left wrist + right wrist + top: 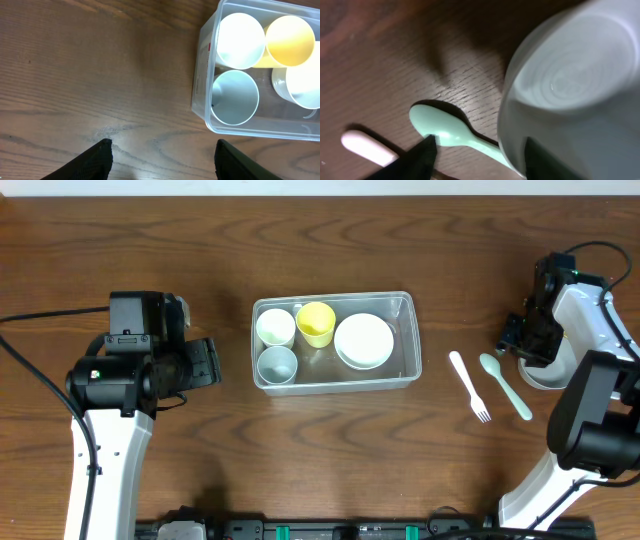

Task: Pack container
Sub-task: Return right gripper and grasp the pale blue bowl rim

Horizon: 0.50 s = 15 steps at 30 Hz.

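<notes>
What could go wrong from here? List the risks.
The right end effector is open at the rim of the pale bowl, and the mint spoon lies right beside that bowl; closing or lifting may knock the spoon away.
The container looks nearly full: white cup, yellow cup, grey-blue cup, white bowl; another bowl may fit only stacked and could tip a cup.

Left wrist view: container point(201, 85) runs off top and right edges; white bowl point(300, 85) cut by right edge; only tips of my left fingers point(95, 160) show; right wrist view: grey bowl point(570, 85) blurred, cropped right and bottom, covering spoon point(445, 127) handle; fork point(365, 147) shows handle-end only; overhead: same bowl mostly under my right arm point(590, 320).
</notes>
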Each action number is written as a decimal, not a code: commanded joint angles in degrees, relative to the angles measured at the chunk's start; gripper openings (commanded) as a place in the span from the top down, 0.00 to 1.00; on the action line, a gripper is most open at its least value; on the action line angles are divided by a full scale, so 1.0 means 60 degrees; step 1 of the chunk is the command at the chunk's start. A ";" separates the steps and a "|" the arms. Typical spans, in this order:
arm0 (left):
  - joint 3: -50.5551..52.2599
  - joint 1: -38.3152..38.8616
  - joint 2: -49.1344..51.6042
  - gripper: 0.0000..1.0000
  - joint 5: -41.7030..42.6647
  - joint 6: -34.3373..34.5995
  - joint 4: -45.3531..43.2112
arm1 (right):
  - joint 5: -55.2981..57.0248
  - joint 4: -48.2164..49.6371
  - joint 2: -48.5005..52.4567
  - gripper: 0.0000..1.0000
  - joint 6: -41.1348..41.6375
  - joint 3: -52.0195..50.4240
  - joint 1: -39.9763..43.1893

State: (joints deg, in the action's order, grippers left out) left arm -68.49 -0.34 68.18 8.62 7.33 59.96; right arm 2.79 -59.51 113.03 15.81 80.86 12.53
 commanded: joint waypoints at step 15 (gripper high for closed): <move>0.0015 -0.0047 -0.0087 0.34 -0.0044 0.0011 0.0055 | -0.0007 -0.0011 0.0109 0.97 0.0069 -0.0055 0.0025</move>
State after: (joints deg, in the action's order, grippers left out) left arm -68.49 -0.34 68.18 8.64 7.35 60.01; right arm 2.76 -59.48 113.45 16.03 80.86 12.53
